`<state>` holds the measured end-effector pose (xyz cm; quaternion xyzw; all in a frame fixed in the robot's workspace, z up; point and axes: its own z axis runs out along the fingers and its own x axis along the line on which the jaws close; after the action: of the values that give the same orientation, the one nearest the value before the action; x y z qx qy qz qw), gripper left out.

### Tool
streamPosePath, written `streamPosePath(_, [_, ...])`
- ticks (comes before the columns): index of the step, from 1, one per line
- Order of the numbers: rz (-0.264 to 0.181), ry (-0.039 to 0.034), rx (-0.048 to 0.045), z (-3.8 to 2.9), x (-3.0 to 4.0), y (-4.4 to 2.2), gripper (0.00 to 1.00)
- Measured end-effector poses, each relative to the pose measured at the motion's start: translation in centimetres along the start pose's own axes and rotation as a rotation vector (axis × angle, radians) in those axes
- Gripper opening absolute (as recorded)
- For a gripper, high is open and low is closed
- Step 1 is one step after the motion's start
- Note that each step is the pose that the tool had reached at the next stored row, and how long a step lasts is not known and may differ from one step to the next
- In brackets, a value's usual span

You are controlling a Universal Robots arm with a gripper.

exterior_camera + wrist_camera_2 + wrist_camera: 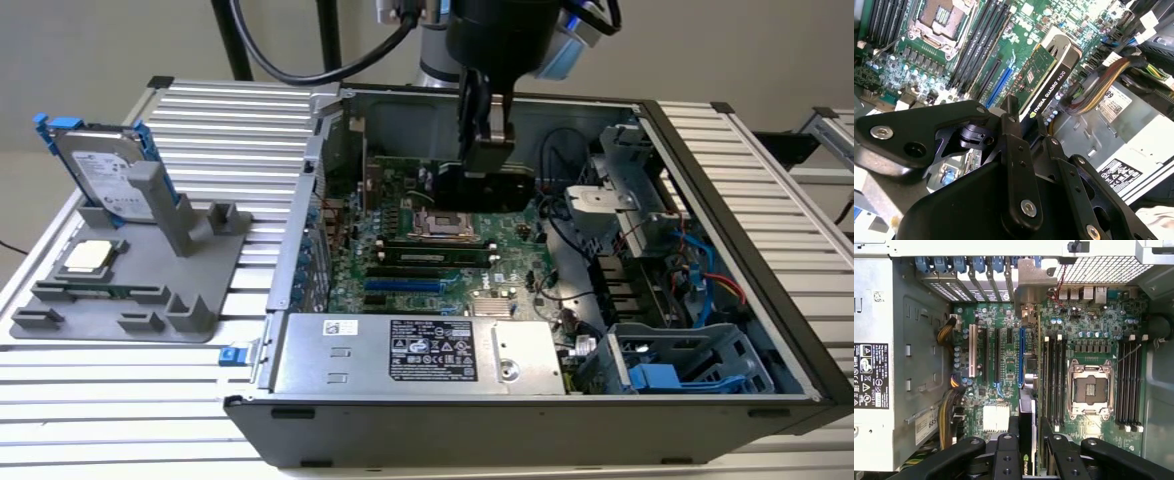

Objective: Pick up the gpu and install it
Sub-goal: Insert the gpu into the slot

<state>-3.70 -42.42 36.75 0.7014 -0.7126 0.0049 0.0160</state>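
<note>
Ribbed metal slats form the table [107, 380], a plain pale wall behind it. At the exterior view's left, a grey fixture [134, 285] carries a hard drive [104, 170] in a blue frame and a small silver chip [91, 257]. Further right lies the open computer case [534, 300], motherboard [427, 250] exposed. Over it hangs the tool [483, 150], closed on the gpu [1046, 75], which it holds on edge above the board. The installing step appears to be in hand; seating likely demands lining the card's edge with the blue slot [1021, 357] and its bracket with the rear opening.
</note>
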Motion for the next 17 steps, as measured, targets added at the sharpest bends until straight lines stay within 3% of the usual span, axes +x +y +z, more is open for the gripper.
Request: streamPosePath(17, [0.000,0.0000,0.0000,0.84,-0.03,-0.01,0.00])
